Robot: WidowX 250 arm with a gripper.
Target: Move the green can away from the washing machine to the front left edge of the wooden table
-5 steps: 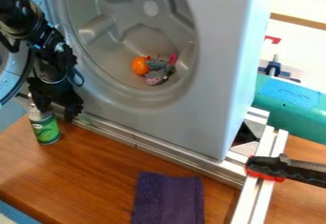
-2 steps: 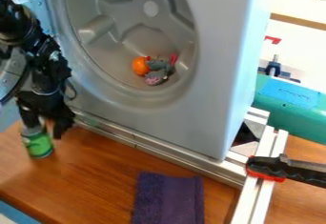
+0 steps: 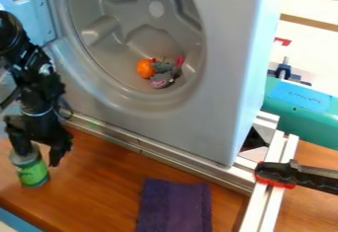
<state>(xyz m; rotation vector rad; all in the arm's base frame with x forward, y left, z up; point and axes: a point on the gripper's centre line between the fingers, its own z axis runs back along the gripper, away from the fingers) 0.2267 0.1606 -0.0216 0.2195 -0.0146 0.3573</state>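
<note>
Two toys, an orange ball (image 3: 145,68) and gray plush (image 3: 162,68), lie inside the drum (image 3: 125,41); the green-labelled can (image 3: 32,170) is outside, below the open tool (image 3: 40,153), no clear grip visible.

surface (image 3: 99,199): brown wood grain | far side: grey washer shell (image 3: 221,78), silver rails (image 3: 165,154) | right side: teal tub (image 3: 304,126) | beyond: white backdrop (image 3: 314,43), brown strip (image 3: 310,22) | light: bright
</note>
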